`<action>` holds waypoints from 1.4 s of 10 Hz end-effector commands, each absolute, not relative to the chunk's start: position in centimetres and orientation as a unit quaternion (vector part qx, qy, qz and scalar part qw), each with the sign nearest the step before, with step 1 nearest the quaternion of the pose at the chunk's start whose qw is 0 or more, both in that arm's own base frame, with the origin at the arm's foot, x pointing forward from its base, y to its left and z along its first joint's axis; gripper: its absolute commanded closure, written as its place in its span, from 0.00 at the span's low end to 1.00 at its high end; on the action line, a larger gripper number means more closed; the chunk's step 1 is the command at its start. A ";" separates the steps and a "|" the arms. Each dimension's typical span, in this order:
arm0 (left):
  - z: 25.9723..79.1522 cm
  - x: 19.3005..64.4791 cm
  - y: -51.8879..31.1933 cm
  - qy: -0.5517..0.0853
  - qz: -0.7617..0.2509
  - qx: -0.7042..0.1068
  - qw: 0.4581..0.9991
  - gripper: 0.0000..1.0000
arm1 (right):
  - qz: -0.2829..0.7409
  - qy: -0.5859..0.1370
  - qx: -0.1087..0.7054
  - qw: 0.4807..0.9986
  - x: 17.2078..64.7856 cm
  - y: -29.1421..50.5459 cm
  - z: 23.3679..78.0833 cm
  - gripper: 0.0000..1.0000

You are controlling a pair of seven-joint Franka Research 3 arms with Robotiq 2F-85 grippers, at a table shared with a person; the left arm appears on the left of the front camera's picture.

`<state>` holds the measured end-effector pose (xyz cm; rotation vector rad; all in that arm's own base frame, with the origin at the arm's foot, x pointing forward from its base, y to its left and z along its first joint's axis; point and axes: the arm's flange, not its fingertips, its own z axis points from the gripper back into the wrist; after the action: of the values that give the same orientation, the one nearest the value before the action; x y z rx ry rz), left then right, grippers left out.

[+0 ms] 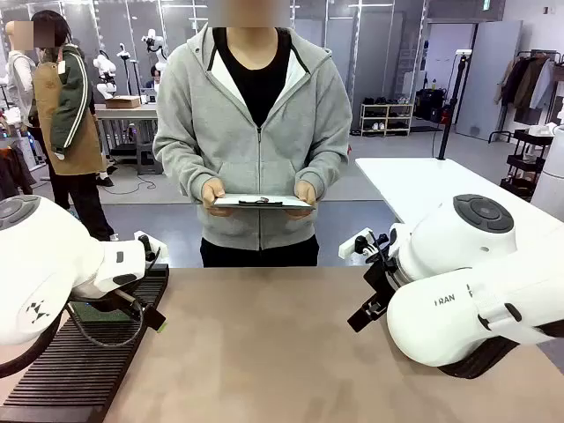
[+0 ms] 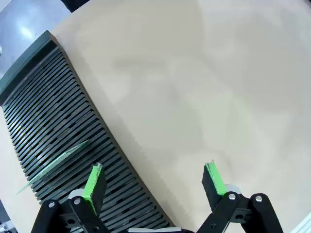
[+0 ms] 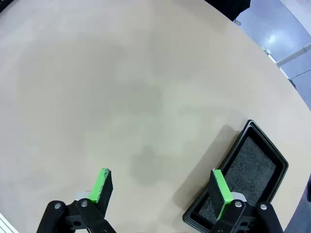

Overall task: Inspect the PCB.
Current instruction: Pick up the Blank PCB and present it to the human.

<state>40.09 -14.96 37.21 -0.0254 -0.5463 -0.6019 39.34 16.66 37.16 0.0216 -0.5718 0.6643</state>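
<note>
Our left end effector [image 2: 153,167] hung spread wide and empty over the edge of the slotted rack [image 2: 43,97]. The PCB [image 2: 56,166] sat edge-on in a slot just beside one finger, its long axis along the slot, at the near left of the surface [image 2: 204,73]. Our right end effector [image 3: 160,172], also spread and empty, was well apart, so we judged the left arm nearer

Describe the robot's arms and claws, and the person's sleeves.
The left arm and right arm are glossy white with rounded joints; the right bears dark lettering and a grey round cap. A black cable loops beside the left arm. The left claw and right claw are black with bright green pads. The person's sleeves are grey.
</note>
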 end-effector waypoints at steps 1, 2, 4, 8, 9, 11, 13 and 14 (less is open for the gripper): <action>37.2 40.1 -15.0 -0.266 -0.293 -0.012 0.918 0.00 | 0.322 -0.277 0.010 0.905 39.3 16.7 37.2 0.00; 37.2 40.1 -15.0 -0.266 -0.293 -0.012 0.918 0.00 | 0.322 -0.277 0.010 0.905 39.3 16.7 37.2 0.00; 37.2 40.1 -15.0 -0.266 -0.293 -0.012 0.918 0.00 | 0.322 -0.277 0.010 0.905 39.3 16.7 37.2 0.00; 37.2 40.1 -15.0 -0.266 -0.293 -0.012 0.918 0.00 | 0.322 -0.277 0.010 0.905 39.3 16.7 37.2 0.00; 37.2 40.1 -15.0 -0.266 -0.293 -0.012 0.918 0.00 | 0.322 -0.277 0.010 0.905 39.3 16.7 37.2 0.00; 37.2 40.1 -15.0 -0.266 -0.293 -0.012 0.918 0.00 | 0.323 -0.277 0.010 0.905 39.3 16.7 37.2 0.00; 42.2 38.6 -15.5 -0.219 -0.272 -0.084 0.933 0.00 | 0.324 -0.270 0.041 0.906 38.2 16.7 42.2 0.00; 44.8 37.5 -15.3 -0.189 -0.274 -0.147 0.932 0.00 | 0.316 -0.266 0.085 0.907 37.3 16.1 44.9 0.00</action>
<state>38.02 -17.15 41.04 -0.1915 -0.4598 -0.5680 38.12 17.56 41.54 0.0857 -0.5747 0.6507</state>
